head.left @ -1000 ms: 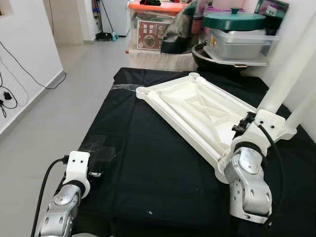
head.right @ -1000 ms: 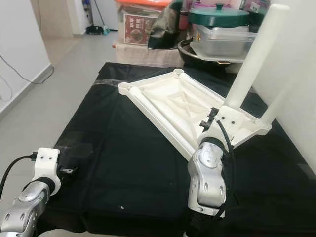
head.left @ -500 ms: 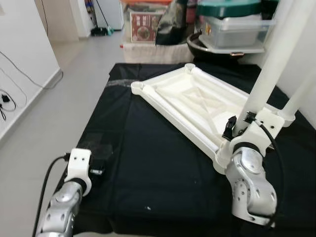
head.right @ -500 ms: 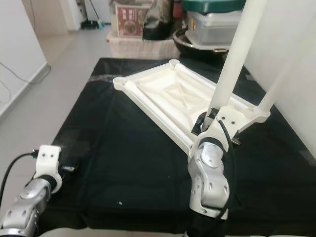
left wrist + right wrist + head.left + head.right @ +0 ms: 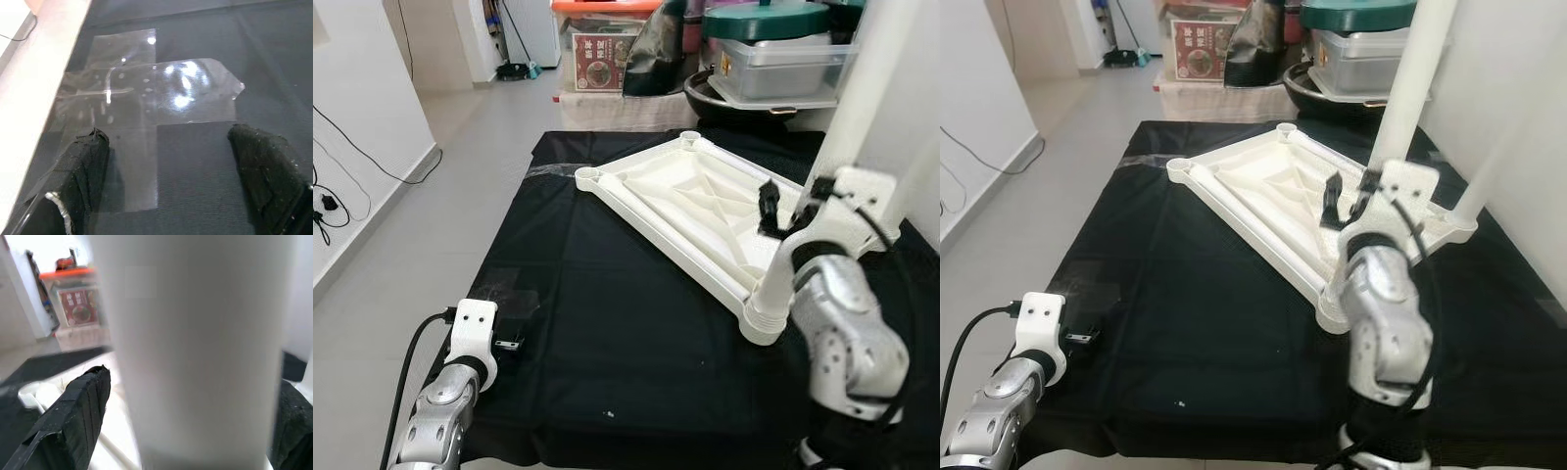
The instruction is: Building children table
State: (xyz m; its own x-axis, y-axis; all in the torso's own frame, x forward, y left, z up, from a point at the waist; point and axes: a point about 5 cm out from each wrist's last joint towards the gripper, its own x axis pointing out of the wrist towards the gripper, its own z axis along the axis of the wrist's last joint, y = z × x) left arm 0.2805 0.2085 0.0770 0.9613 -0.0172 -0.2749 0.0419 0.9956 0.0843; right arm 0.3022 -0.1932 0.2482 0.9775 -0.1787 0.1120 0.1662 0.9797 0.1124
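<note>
Right gripper on a table leg — left one idle

I see the upturned white tabletop [image 5: 690, 211] on the black cloth [image 5: 607, 323]; my right gripper [image 5: 190, 421] has its fingers spread around the upright white leg [image 5: 1410, 78] at the tabletop's near corner. My left gripper [image 5: 166, 191] rests wide open and empty over clear tape [image 5: 146, 103] — well apart from the tabletop.

We see head stereo views looking down on the black cloth [image 5: 607, 323]; wrist views look close along each gripper's fingers.
</note>
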